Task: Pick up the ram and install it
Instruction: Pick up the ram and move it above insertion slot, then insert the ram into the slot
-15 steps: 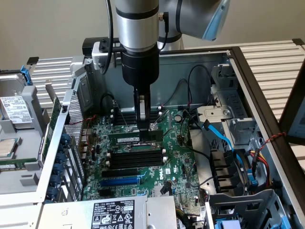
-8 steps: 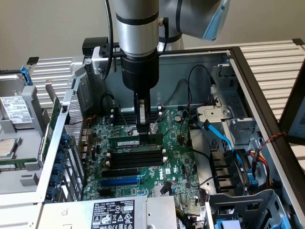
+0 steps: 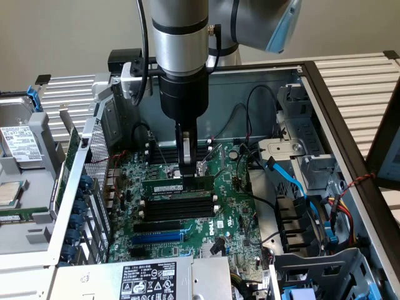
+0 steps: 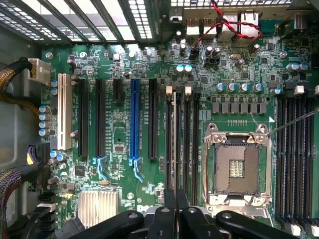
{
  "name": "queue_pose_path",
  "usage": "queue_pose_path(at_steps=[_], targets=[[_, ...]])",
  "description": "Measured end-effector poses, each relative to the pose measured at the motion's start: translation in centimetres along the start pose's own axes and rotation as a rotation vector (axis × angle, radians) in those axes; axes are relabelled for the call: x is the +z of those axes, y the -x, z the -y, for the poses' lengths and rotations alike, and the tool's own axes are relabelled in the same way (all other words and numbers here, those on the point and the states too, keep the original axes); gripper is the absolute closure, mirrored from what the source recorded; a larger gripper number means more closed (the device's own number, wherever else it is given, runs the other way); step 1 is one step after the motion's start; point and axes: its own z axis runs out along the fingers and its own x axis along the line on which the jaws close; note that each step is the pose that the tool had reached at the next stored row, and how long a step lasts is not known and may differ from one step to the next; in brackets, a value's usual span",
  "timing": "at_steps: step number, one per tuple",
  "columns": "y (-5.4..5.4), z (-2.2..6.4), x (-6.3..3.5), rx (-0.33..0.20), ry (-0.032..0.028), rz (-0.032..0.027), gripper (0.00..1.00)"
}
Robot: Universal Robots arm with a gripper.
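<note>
- One ram (image 3: 177, 185), exterior view: it stands on edge near the motherboard's (image 3: 232, 209) middle, long axis running from the exterior view's left to right; the gripper (image 3: 187, 177) is pinched narrow on its top edge.
- Empty black memory slots (image 3: 178, 209) lie just beside it; the case walls (image 3: 262, 84) stand well apart.
- Wrist view: the ram shows edge-on, parallel with the blue expansion slot (image 4: 133, 122); the CPU socket (image 4: 237, 167) is near.

The arm hangs straight down, wrist vertical. Its gripper (image 3: 187, 175) points downward, both slim fingers (image 4: 168, 205) pinched close together on the ram (image 3: 164, 186), at its top edge.
</note>
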Motion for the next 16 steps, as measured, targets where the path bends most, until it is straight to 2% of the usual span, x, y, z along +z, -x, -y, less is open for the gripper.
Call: queue_pose_path(at_steps=[5, 7, 8, 10, 16], targets=[[0.0, 0.0, 0.05, 0.0, 0.002, 0.0001, 0.88], [-0.1, 0.01, 0.13, 0.0, 0.0075, 0.0005, 0.88], [-0.4, 0.03, 0.32, 0.004, 0.0079, 0.0045, 0.88], [-0.4, 0.02, 0.53, 0.014, 0.0085, 0.0064, 0.88], [-0.4, 0.03, 1.04, 0.034, 0.0104, 0.0079, 0.88]])
